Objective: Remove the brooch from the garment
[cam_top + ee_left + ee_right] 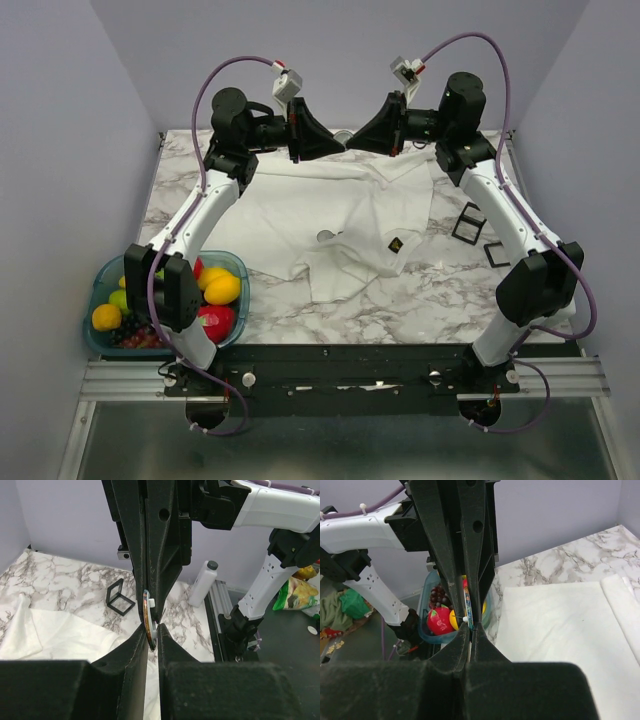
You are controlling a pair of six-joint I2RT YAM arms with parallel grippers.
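Note:
The brooch point(147, 616), seen edge-on as a thin disc with an orange and blue rim, is held in the air between both grippers at the back middle. It also shows in the right wrist view point(468, 601). My left gripper point(152, 631) is shut on its lower edge. My right gripper point(470, 627) is shut on it from the opposite side. In the top view the left gripper point(334, 143) and the right gripper point(356, 139) meet tip to tip. The white garment point(300, 215) lies crumpled on the table below, with its dark diamond logo point(396, 243) showing.
A teal bin of fruit point(100, 290) stands at the front left. Two black square frames point(468, 222) lie right of the garment. A small pale round thing point(325, 236) sits on the cloth. A white bottle point(204, 582) stands near the table's edge.

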